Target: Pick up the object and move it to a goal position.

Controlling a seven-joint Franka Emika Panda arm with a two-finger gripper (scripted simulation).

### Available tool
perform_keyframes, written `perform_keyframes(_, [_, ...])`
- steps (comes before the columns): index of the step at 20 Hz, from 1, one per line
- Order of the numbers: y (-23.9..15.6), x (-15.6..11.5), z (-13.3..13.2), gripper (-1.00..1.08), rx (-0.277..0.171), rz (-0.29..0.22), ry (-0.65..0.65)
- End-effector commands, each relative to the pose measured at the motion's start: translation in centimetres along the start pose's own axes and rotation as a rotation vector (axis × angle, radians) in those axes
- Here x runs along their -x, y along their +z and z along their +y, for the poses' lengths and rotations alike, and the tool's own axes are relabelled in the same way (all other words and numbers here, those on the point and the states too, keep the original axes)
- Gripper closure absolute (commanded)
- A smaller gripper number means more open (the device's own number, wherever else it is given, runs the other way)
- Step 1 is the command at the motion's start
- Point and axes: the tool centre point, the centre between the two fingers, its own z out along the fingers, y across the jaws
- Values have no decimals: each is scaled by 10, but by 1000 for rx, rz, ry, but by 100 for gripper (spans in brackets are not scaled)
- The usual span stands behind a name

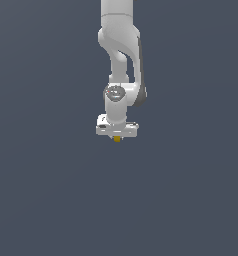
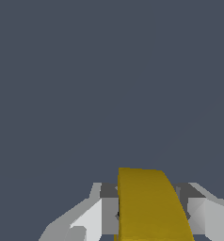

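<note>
The yellow-orange block (image 2: 149, 207) is clamped between the fingers (image 2: 92, 219) of the gripper (image 1: 117, 137), with only its tip seen below the gripper. It is held aloft, presumably for carriage to the goal, which is not shown.

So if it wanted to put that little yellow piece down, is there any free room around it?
Plenty. The plain grey ground shows bare on every side of the white robot gripper. The only crowded spot is between its fingers, where the small yellow-orange block sits.
</note>
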Motion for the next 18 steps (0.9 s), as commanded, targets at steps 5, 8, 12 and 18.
perform_keyframes(5, [-35, -20, 49, 108, 0, 1, 1])
perform_keyframes(8, [-54, -31, 76, 108, -1, 1, 1])
perform_keyframes(12, [-79, -46, 111, 108, -1, 1, 1])
perform_keyframes(18, [-103, -62, 145, 108, 0, 1, 1])
